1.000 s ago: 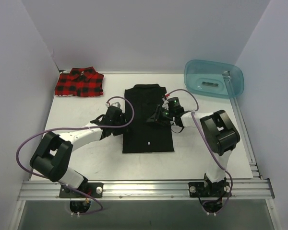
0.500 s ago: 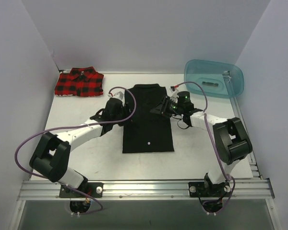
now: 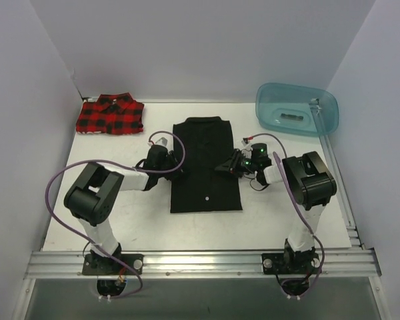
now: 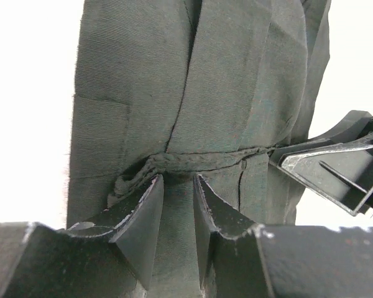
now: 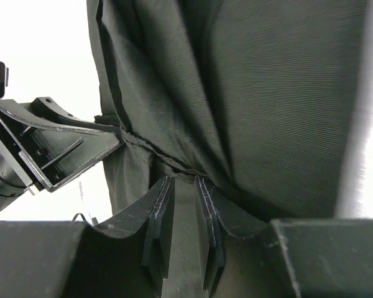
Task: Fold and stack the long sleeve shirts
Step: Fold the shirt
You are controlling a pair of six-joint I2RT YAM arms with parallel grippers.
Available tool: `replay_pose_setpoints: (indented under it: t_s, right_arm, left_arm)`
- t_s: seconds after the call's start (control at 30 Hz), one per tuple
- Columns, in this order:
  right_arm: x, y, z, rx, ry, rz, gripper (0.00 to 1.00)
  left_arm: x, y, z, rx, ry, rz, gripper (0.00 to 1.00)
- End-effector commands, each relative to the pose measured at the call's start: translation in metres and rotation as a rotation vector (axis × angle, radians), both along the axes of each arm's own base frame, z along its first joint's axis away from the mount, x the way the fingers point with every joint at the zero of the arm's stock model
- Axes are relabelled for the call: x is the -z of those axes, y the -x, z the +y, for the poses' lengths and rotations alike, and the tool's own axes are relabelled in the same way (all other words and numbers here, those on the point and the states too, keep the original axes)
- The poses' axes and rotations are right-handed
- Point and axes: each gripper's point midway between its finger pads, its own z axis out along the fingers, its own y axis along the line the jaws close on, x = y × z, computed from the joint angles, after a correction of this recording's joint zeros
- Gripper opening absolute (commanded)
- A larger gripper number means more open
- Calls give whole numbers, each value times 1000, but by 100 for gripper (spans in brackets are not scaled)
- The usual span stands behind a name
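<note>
The black shirt (image 3: 204,143) lies flat in the middle of the table, folded to a narrow rectangle with its collar at the far end. My left gripper (image 3: 175,170) is at its left edge, and its jaws stand nearly closed on a bunched fold of the black fabric (image 4: 236,74), seen at the gripper's tips (image 4: 177,177). My right gripper (image 3: 222,167) is at the right edge, level with the left one, and holds its tips apart over the same cloth (image 5: 267,81). The red-and-black plaid shirt (image 3: 111,115) lies folded at the far left corner.
A translucent teal tub (image 3: 297,110) stands at the far right. The opposite gripper shows across the shirt in each wrist view, the right one (image 4: 336,167) and the left one (image 5: 43,149). White walls close in the table on three sides.
Both grippers moved slightly to the right, staying near the shirt's mid-length side edges. Both arms are now folded in closer. The shirt's outline looks unchanged.
</note>
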Motion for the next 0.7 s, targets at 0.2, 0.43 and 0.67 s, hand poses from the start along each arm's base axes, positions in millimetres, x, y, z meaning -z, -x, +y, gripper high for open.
replay_pose_setpoints:
  t_s: [0.2,0.43,0.67]
  right_arm:
    - [-40,13,-14,27,16,-67,23]
    - [-73,66,37,-116,-9,-119,24]
    - [-33,103,61,-145,-74,-9,24]
  left_arm:
    - [-36,16,3,22,28,-78,44]
    - [-79,60,-11,92,23,-137,50]
    - [-18,106,-7,117,-10,14,45]
